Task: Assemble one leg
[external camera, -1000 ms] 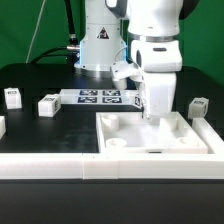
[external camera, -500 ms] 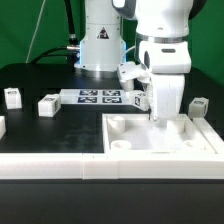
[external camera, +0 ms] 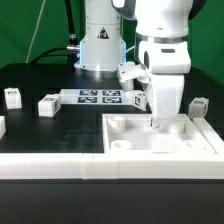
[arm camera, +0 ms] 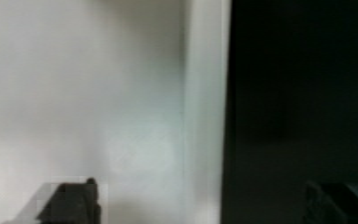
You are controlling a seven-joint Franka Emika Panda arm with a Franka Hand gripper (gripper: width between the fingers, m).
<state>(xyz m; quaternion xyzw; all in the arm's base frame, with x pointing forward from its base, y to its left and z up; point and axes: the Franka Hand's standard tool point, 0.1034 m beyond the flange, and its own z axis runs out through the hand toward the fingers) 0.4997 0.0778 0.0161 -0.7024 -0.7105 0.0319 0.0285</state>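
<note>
The small white plastic rectangular leg [external camera: 198, 106] with its square tag lies loose on the black table [external camera: 50, 135], at the exterior view's right beside the far corner of the large white square tray [external camera: 150, 165], probably to be handy for that corner's socket. The arm points straight down, its gripper [external camera: 160, 122] low over the middle of the tray's far wall. In the wrist view the dark fingertips [arm camera: 69, 203] sit well apart, clamping nothing.

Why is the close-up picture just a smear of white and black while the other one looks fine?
Wrist view: out of focus, probably too close; a white surface meets a black area at a fairly crisp edge, the dark jaws barely showing. Exterior view: evenly lit, fairly sharp, the white tray bright against the black table, with only faint shadows.
</note>
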